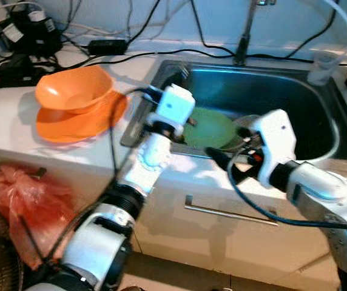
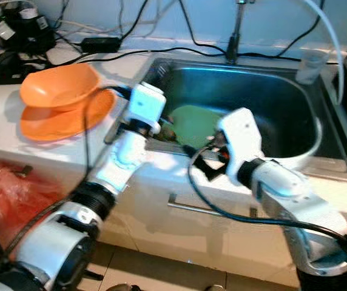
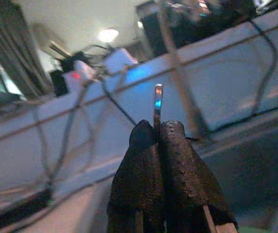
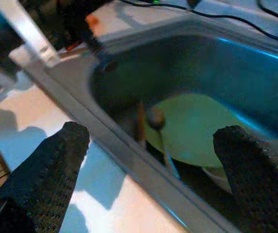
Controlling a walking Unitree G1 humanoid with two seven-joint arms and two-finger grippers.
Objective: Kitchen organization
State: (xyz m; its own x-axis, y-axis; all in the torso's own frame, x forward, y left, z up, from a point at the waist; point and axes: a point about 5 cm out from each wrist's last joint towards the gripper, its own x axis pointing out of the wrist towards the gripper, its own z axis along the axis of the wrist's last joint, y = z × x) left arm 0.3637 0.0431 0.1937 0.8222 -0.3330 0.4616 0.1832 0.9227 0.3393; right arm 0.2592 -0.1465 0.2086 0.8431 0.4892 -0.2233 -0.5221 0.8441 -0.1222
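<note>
Left wrist view: left gripper (image 3: pixel 156 138) fingers pinch thin metal utensil (image 3: pixel 158 99); right gripper (image 4: pixel 151 145) fingers wide over sink (image 1: pixel 295 91).

Both arms are reaching forward, side by side.
The left gripper (image 3: pixel 157 141) is pinching its fingers tight together; the right gripper (image 4: pixel 151 145) is holding its fingers spread wide, angled downward.

arms: silver-white segments, black joints | cabling: black | end effector fingers (image 3: pixel 144 184): black, textured
</note>
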